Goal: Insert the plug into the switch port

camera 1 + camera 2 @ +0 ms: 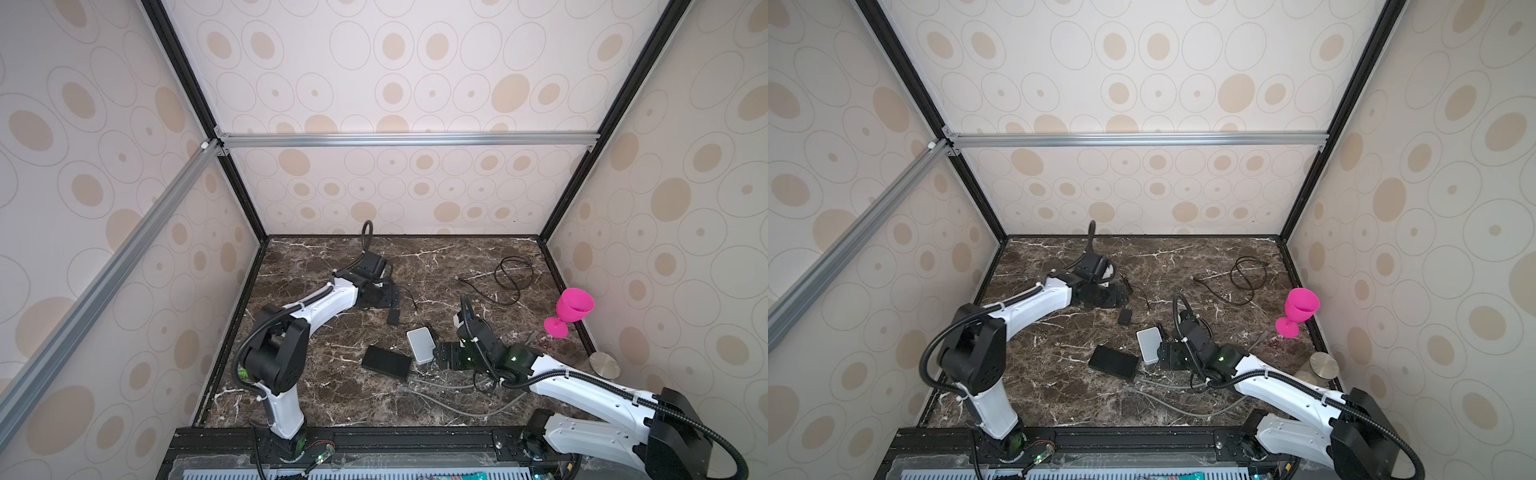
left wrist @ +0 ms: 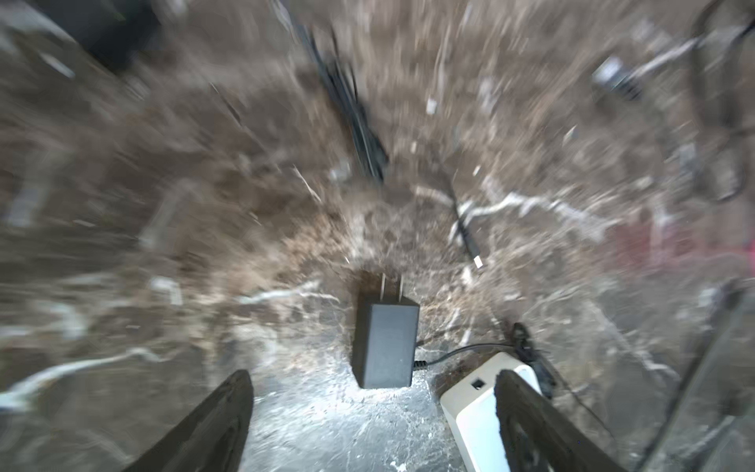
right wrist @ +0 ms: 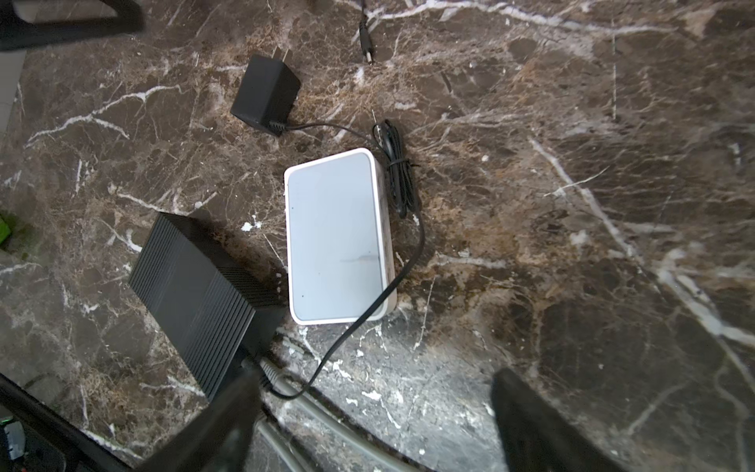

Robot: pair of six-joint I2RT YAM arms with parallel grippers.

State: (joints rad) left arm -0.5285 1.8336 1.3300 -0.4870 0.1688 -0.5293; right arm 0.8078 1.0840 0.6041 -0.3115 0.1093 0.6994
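Hovering with left gripper (image 2: 374, 378) and right gripper (image 3: 376, 378) spread wide, gripping nothing; risking snagging cable (image 3: 395, 175) draped over white switch (image 3: 335, 237) and dragging it when reaching for plug (image 3: 365, 36).

A bright pink goblet (image 1: 570, 309) stands on its foot at the edge of a dark brown marble tabletop (image 1: 457, 253). It is well to the right of the jaws of the right gripper (image 1: 438, 356) and farther back. A round brushed-metal disc (image 1: 604, 365) sits by the wall, also right of those jaws and nearer the front than the goblet. A thin black cable (image 1: 515, 274), partly looped, lies loose beyond the same jaws and well to the right of the jaws of the left gripper (image 1: 392, 298). Cream wallpaper (image 1: 415, 83) printed with tan ovals lines the enclosure, crossed by an aluminium rail (image 1: 407, 139) high above both sets of jaws.
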